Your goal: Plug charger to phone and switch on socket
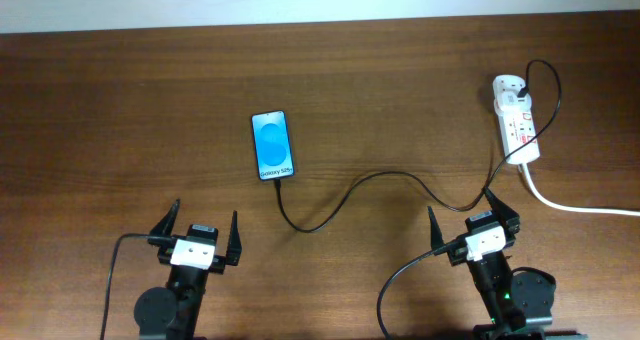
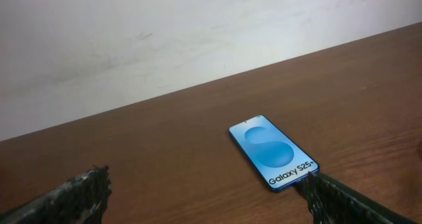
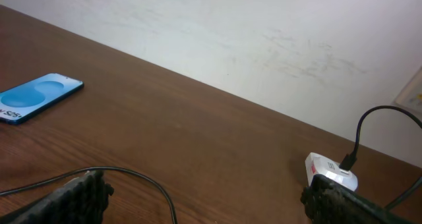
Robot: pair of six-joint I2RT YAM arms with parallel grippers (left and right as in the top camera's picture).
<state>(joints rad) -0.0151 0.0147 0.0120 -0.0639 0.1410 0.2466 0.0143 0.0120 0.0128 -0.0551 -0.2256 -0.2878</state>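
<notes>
**Both arms parked at the near edge, tools spread; phone and socket lie beyond them**

1. Left arm: it sits low at the near edge of the counter, wrist level and pointing away from the base. The left tool is spread wide and grips nothing. In the left wrist view its fingers sit at the two lower corners.

2. Right arm: same low pose, turned slightly away from the socket. The right tool is spread wide and holds nothing.

3. The charger lies slack on the counter between the two arms. It curves past the right tool and up along the socket.

4. The phone lies flat, screen up and lit blue, ahead of the left tool and slightly to its right. The charger's tip meets its near short edge. Whether it is seated cannot be told.

5. The socket lies ahead of the right tool at the far right. The charger loops into its far end. A white cord leaves its near end rightward. Switch position cannot be told.
</notes>
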